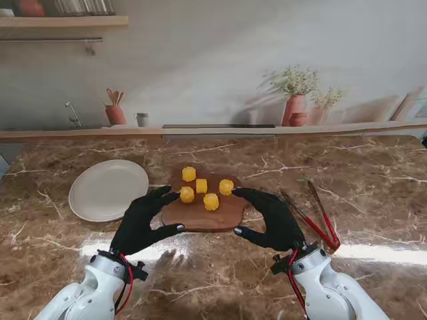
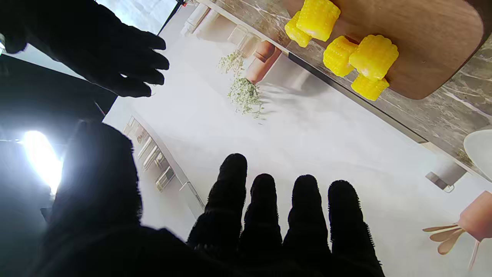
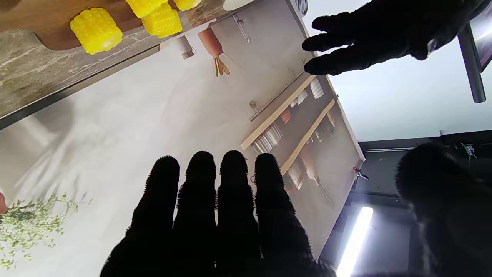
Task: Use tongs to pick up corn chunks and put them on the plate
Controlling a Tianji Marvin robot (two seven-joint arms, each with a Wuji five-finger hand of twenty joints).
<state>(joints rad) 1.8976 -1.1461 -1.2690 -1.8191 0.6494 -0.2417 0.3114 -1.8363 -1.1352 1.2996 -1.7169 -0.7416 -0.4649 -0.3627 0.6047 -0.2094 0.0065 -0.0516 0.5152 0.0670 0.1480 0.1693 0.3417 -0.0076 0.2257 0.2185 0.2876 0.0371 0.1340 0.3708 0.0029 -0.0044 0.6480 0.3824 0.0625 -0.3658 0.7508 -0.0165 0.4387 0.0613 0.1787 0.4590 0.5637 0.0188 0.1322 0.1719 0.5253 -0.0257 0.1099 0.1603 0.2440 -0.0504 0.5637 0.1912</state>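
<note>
5 yellow corn chunks (image 1: 201,185) sit on the brown wooden board (image 1: 220,215) between 2 empty, spread hands. The red-handled metal tongs (image 1: 315,217) lie just right of the right black-gloved hand (image 1: 270,219) — long axis running away from me — the left black-gloved hand (image 1: 143,220) and round white plate (image 1: 107,190) opposite.

Five yellow corn chunks (image 1: 201,186) lie between white plate (image 1: 109,190) and red tongs (image 1: 319,217).
</note>
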